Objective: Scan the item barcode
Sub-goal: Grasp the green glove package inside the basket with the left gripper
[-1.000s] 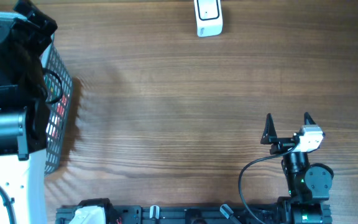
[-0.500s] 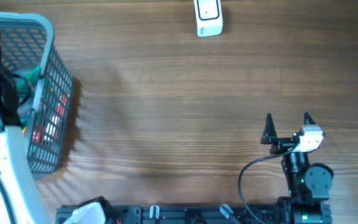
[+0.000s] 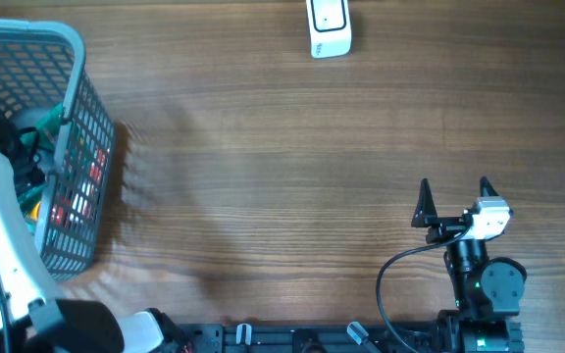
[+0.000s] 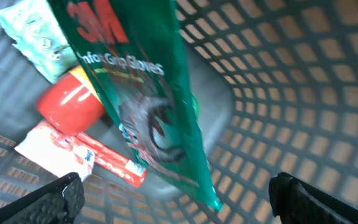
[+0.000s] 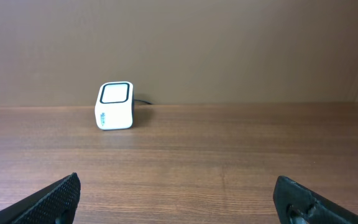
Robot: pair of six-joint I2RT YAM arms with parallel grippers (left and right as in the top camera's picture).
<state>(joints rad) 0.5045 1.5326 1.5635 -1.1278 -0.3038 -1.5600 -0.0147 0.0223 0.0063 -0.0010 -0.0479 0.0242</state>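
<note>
In the left wrist view, my left gripper (image 4: 179,200) is open inside the grey mesh basket (image 4: 303,81), with nothing between its fingers. Just ahead of it a green 3M gloves packet (image 4: 138,93) stands tilted. Behind that lie a red can (image 4: 67,106), a red-and-white packet (image 4: 82,155) and a pale green pouch (image 4: 33,34). The white barcode scanner (image 3: 329,27) sits at the table's far edge, also in the right wrist view (image 5: 115,106). My right gripper (image 3: 454,191) rests open near the front right, facing the scanner.
The basket (image 3: 86,157) stands at the far left of the wooden table (image 3: 292,167). My left arm's white link (image 3: 3,235) reaches over its near side. A black rail (image 3: 292,338) runs along the front edge.
My left arm has shifted toward the front-left, uncovering the basket's top in the overhead view. The right arm has not moved.
</note>
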